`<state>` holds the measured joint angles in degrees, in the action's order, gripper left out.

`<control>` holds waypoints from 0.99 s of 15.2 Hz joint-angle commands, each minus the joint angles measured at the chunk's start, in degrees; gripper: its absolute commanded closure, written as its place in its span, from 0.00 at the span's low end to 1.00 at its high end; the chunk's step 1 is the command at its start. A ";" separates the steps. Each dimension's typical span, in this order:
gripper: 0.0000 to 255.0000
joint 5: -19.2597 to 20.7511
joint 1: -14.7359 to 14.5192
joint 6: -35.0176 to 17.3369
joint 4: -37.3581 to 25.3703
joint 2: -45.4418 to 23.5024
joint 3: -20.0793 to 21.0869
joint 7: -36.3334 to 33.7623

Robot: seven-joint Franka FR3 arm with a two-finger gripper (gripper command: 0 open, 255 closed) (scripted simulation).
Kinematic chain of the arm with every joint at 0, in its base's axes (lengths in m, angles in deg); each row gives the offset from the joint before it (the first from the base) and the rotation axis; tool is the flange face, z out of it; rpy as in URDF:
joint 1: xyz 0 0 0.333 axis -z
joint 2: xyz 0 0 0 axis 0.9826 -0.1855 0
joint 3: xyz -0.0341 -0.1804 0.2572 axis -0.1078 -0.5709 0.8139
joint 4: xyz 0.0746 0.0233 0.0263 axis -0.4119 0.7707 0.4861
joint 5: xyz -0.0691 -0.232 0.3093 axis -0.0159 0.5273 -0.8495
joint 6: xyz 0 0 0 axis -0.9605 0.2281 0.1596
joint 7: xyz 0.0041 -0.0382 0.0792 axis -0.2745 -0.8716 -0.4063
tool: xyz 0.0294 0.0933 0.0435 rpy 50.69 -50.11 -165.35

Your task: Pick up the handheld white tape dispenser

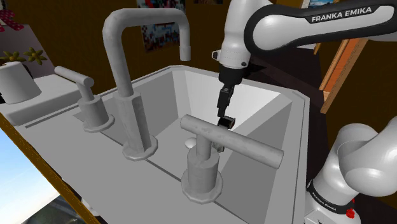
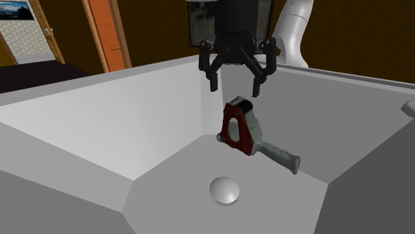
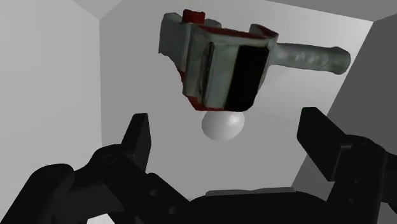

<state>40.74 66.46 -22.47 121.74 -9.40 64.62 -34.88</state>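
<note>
The tape dispenser (image 2: 243, 129) lies in the grey sink basin (image 2: 133, 126), against the far slope. It has a dark red frame, a grey-white body and a grey handle (image 2: 279, 156) pointing toward the second exterior view's right. My black gripper (image 2: 235, 88) hangs open just above its red end, fingers pointing down and touching nothing. In the wrist view the dispenser (image 3: 219, 63) sits ahead of the spread fingers (image 3: 140, 133), beyond their tips. In the shoulder view the gripper (image 1: 224, 118) reaches down into the basin behind a tap handle.
A rounded grey drain plug (image 2: 224, 191) sits on the basin floor below the dispenser. A tall grey faucet (image 1: 130, 95) and two lever handles (image 1: 229, 141) (image 1: 79, 79) line the sink's near rim. A potted plant (image 1: 16, 79) stands on the counter at the shoulder view's left.
</note>
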 commanded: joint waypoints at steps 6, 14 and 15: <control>0.00 -0.54 -0.59 -4.98 3.57 -1.14 0.54 1.05; 1.00 -0.63 -0.63 -6.24 4.62 -1.35 0.63 1.15; 1.00 -0.63 -0.63 -6.23 4.63 -1.34 0.63 1.15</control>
<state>40.12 65.85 -28.74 126.27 -10.66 65.22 -33.75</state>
